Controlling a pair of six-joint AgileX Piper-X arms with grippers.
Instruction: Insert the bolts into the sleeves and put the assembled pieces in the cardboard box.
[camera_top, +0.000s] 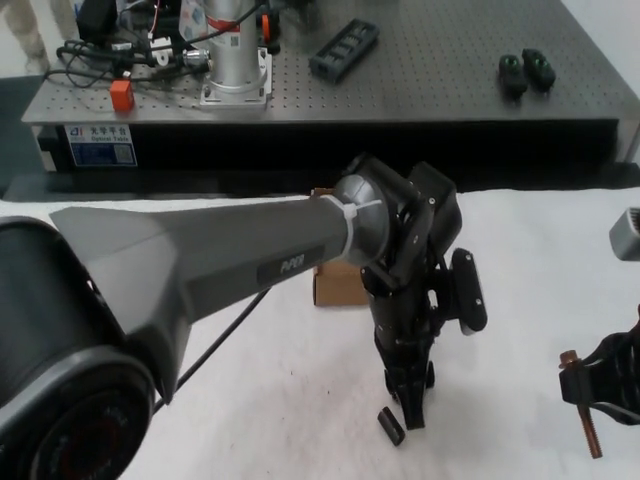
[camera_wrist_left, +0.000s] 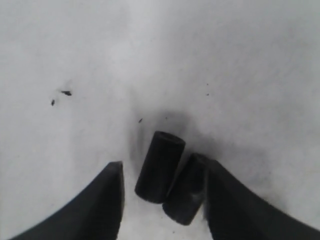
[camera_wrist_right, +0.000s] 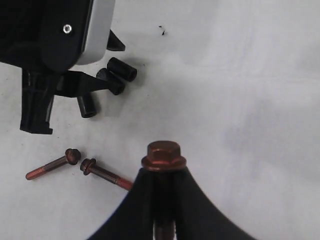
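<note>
A white cloth (camera_top: 300, 400) covers the bench, and behind it stands a perforated metal table (camera_top: 430, 80) carrying cables, an orange block (camera_top: 121, 94) and a black tray (camera_top: 343, 48). In the high view the cardboard box (camera_top: 335, 285) sits just behind the left arm's wrist, its inside hidden; the left gripper (camera_top: 410, 405) points down at the cloth with a sleeve (camera_top: 390, 425) just beside its tips; well off to its side, the right gripper (camera_top: 598, 385) carries a bolt (camera_top: 590, 430).

In the left wrist view the fingers (camera_wrist_left: 107, 200) stand spread; one sleeve lies between them, and a second sleeve (camera_wrist_left: 185, 196) touches one finger.

In the right wrist view the right gripper is clamped on the bolt's shank just under the head; two loose bolts (camera_wrist_right: 105, 172) lie on the cloth beside its fingers, and three sleeves lie ahead, by the left gripper.

The step in hand looks like fetching a sleeve for the held bolt; the next move calls for closing on one sleeve alone, then lining its bore up with the bolt's tip.
</note>
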